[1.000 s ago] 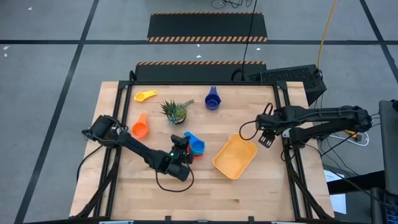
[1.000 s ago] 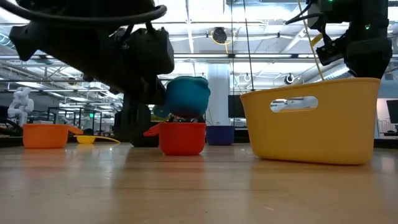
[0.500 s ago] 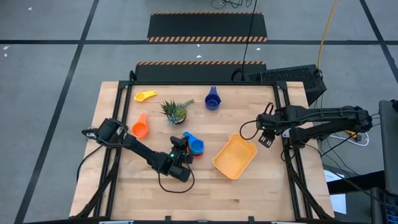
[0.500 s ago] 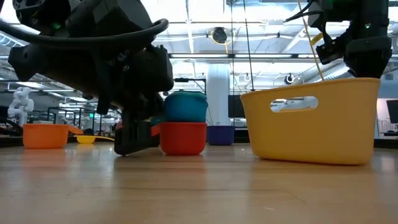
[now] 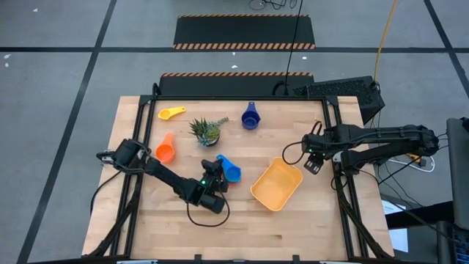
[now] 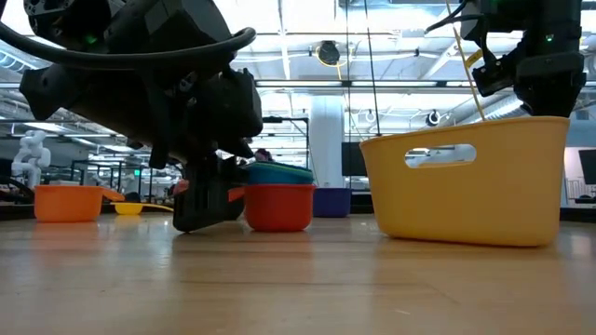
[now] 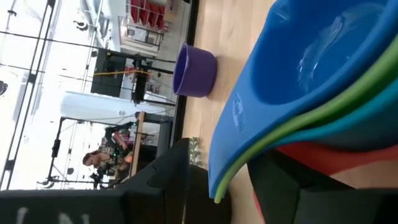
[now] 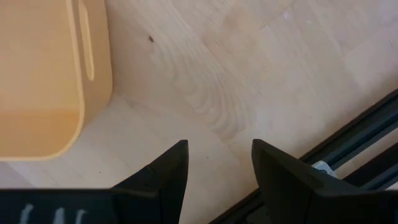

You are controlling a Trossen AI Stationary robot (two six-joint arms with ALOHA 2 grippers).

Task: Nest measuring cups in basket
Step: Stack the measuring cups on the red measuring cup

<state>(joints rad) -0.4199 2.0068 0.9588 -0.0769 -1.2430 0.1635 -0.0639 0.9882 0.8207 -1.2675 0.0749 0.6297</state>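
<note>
We take it the left gripper, fingers parted, has let the blue cup settle into the red-bottomed stack beside the basket, where the right gripper hangs open.

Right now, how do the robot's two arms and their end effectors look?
Both arms are dark with black cables looped alongside. The left end effector has a small green light behind it. The right end effector has two dark, tapering fingers.
</note>
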